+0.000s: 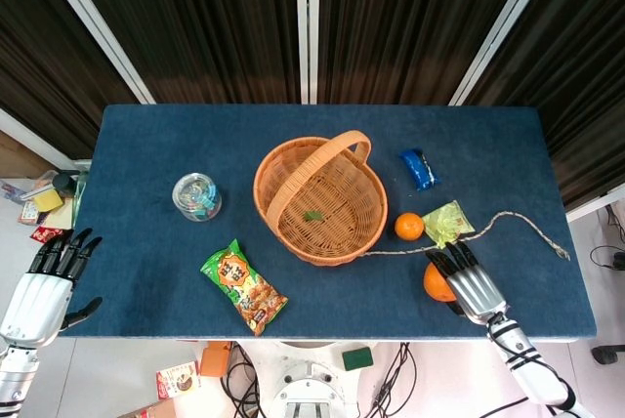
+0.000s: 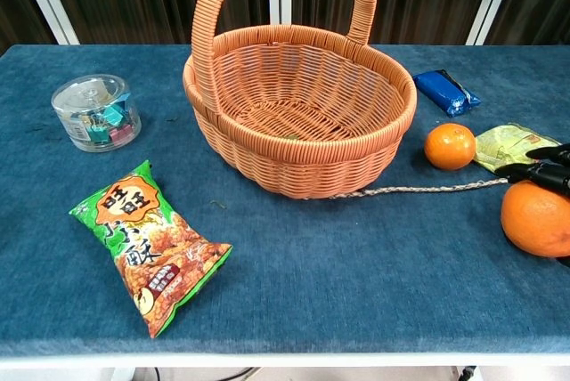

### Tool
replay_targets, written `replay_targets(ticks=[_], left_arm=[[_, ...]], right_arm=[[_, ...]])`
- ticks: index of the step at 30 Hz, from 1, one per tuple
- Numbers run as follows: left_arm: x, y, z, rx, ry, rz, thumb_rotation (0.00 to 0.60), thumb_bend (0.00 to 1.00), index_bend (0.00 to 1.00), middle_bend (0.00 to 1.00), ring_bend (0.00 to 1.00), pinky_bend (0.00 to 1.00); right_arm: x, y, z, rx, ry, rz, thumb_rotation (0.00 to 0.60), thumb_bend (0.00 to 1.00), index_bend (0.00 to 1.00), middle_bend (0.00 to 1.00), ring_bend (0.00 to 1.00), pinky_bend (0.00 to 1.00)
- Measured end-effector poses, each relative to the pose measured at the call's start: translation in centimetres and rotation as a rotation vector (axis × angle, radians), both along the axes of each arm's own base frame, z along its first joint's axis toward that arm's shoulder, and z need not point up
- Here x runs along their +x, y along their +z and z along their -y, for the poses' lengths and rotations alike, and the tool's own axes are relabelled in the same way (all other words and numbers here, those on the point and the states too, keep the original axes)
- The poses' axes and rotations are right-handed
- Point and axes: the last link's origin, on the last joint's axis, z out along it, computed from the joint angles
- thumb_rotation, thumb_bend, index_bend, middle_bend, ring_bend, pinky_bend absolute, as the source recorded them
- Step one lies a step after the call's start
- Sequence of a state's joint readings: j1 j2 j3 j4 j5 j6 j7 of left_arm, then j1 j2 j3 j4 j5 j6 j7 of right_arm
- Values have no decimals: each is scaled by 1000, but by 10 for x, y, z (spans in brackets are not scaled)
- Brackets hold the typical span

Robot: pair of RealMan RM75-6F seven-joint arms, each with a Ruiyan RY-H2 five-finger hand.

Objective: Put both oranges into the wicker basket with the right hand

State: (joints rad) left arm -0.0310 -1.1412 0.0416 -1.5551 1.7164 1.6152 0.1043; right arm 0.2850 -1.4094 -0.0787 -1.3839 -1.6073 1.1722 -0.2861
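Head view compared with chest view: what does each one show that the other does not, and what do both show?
Only the head view shows the left hand beside the table's near left corner, fingers apart and holding nothing, the whole right hand lying over the larger orange, and the rope's far end.

Only the chest view shows the basket's woven side wall and the larger orange's full face.

Both show the basket, the smaller orange, the snack bag, the clear tub, the blue packet and the yellow packet.
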Motion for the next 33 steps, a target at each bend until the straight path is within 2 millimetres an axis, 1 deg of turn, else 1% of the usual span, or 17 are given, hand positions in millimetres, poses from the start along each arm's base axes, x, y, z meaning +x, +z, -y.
replay_targets(ticks=[1,3,7,11,15,17,20,24,27,29,33], left_arm=[[0,0,0,0,0,0,600,128,102,25,0,117],[0,0,0,0,-1,0,600,128,101,25,0,117],[0,0,1,0,-2,1,600,128,102,25,0,117],[0,1,1,0,-4,2,600,128,102,25,0,117],[0,1,2,2,-5,4,600,128,101,25,0,117],[0,1,2,2,-5,4,600,128,102,25,0,117],[0,1,2,2,-3,4,600,128,102,25,0,117],[0,2,1,5,-1,6,600,128,101,26,0,117],[-1,3,0,6,5,8,600,128,101,25,0,117],[-2,3,0,7,7,10,600,128,101,25,0,117],[-3,5,-1,11,13,17,600,128,102,25,0,117]], right_arm=[[0,0,0,0,2,0,600,318,292,228,113,227],[0,0,0,-3,7,2,600,320,311,236,137,258],[2,5,0,-24,20,20,600,320,315,237,139,262],[8,17,-1,-61,50,46,600,320,315,226,138,262],[25,34,0,-102,95,88,600,320,315,219,134,262],[36,41,1,-121,122,109,600,319,315,219,133,262],[61,51,5,-151,178,137,600,319,315,213,133,262],[103,58,17,-185,271,148,600,320,315,206,132,261],[129,55,31,-186,331,120,600,319,316,206,132,259],[140,49,39,-178,342,100,600,318,316,206,131,257],[163,33,59,-149,328,65,600,327,322,207,127,254]])
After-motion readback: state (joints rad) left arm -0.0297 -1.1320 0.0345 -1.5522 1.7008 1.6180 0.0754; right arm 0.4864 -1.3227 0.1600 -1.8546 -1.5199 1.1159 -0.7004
